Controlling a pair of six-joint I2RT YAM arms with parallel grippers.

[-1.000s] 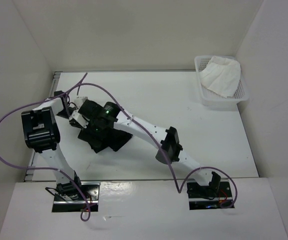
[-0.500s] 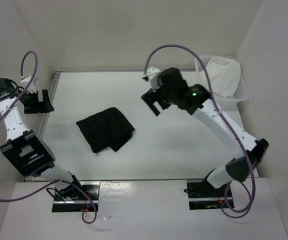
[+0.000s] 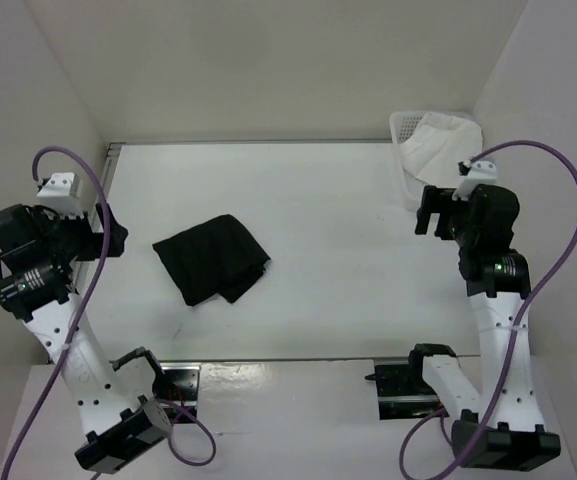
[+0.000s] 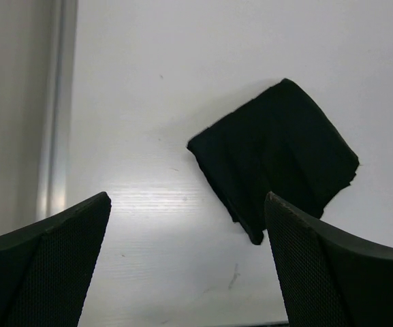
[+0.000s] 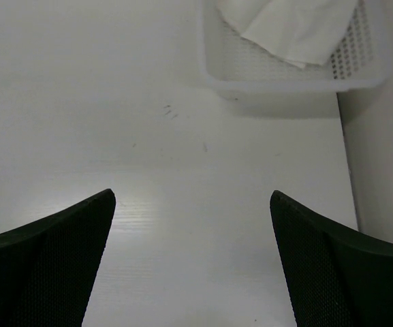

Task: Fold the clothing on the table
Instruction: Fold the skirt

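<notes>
Lying folded near the left edge of the tabletop [image 3: 368, 290], the skirt [image 3: 211, 259] may spring open, since the left gripper [image 3: 108, 232] and right gripper [image 3: 424, 210] hang wide, empty.

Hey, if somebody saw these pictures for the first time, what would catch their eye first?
The black clothing, folded into a compact bundle, lies alone left of centre on the white table. The left tool and right tool hang open and empty at the two sides. A white basket holding a white cloth sits in the far right corner.
</notes>
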